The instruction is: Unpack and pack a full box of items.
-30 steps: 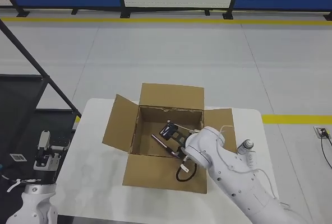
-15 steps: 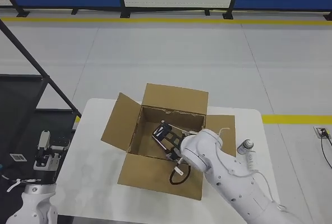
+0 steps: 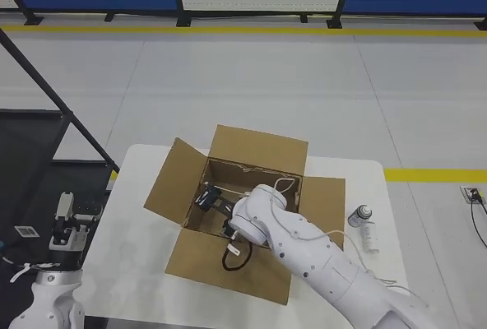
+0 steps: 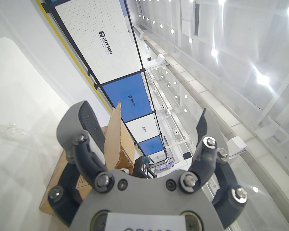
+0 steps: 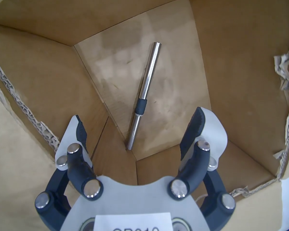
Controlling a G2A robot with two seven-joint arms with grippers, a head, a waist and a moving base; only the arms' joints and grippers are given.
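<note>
Right gripper (image 5: 138, 116) hangs inside the cardboard box (image 3: 260, 150), its two fingers spread wide and nothing between them. From above it sits low in the box, close to the left wall and towards the front left inner corner, with the white arm bending in over the front flap.

Below it a silver metal rod (image 5: 147, 82) lies flat on the box floor. A dark band rings the rod somewhat past its middle. One end is tucked into a corner of the floor and the other points out across the bare cardboard. The open fingers stand above the rod and apart from it, not touching.

The box stands in the middle of the white table (image 3: 145, 247), turned slightly askew to its edges. All four flaps are folded outward, and the torn cardboard edges show at the rim.

Left gripper (image 4: 144, 110) is held off the table, beyond its left edge, and tilted upward towards the ceiling. Its fingers are also wide apart and empty.

Near the right edge of the table, well apart from the box, stands a small can (image 3: 359, 215) with a dark top. A small white container (image 3: 369, 238) lies just beside it, on the side nearer the front edge.
</note>
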